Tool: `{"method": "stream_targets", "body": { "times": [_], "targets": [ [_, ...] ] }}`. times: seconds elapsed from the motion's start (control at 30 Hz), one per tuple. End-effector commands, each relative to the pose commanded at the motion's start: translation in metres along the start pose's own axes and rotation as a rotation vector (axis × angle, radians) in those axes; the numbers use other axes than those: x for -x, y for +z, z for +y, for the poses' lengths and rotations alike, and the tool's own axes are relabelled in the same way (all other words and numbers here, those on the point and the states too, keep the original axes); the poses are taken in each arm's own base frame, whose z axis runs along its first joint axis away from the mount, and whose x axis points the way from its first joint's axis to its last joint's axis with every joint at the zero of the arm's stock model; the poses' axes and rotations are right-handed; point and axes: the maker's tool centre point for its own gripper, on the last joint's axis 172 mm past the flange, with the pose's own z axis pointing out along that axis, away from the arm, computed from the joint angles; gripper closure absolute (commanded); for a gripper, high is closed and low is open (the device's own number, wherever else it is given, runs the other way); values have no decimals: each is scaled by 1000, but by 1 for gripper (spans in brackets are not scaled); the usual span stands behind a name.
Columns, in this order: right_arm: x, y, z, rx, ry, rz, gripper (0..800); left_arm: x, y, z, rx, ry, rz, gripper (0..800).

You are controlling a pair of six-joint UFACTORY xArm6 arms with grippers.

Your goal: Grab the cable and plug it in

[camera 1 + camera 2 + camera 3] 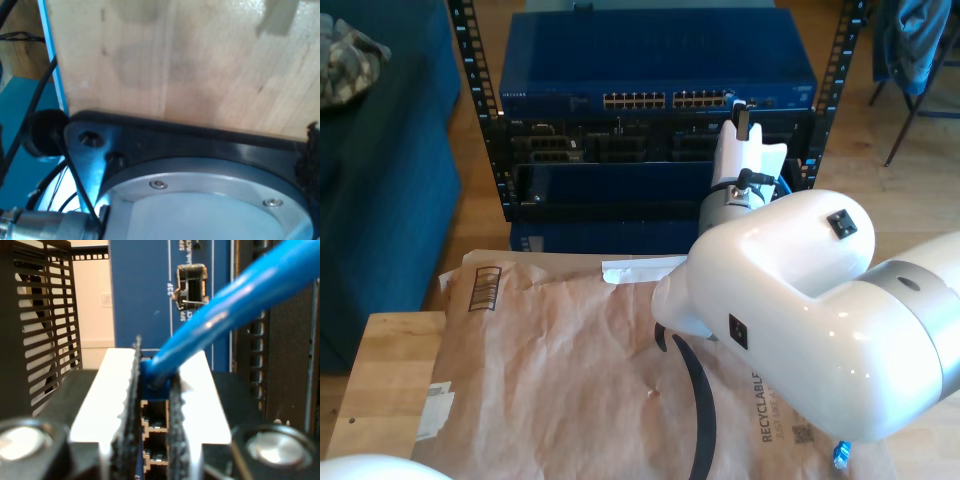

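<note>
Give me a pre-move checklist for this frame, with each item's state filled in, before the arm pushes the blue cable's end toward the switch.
1. Grip: my second gripper is shut on the cable, pinched between its pads. Ok.
2. Plug visible ahead of the pads: hidden by the pads and cable. Cannot tell.
3. Ports facing the gripper: a row of ports shows between the pads on the blue switch. Ok.
4. Plug lined up with one port: cannot tell.
5. Cable slack: its free end lies on the brown paper. Ok.
6. My first gripper: the first wrist view shows a wooden surface and a black base plate; it is open.
</note>
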Motion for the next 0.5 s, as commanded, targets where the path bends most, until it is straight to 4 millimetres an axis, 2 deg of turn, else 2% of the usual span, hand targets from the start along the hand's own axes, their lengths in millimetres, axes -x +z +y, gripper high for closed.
{"method": "stream_targets", "body": {
  "times": [0.5],
  "targets": [
    [0, 1, -3, -4, 5, 1, 799, 0, 0, 0, 0, 0, 0, 0]
  ]
}}
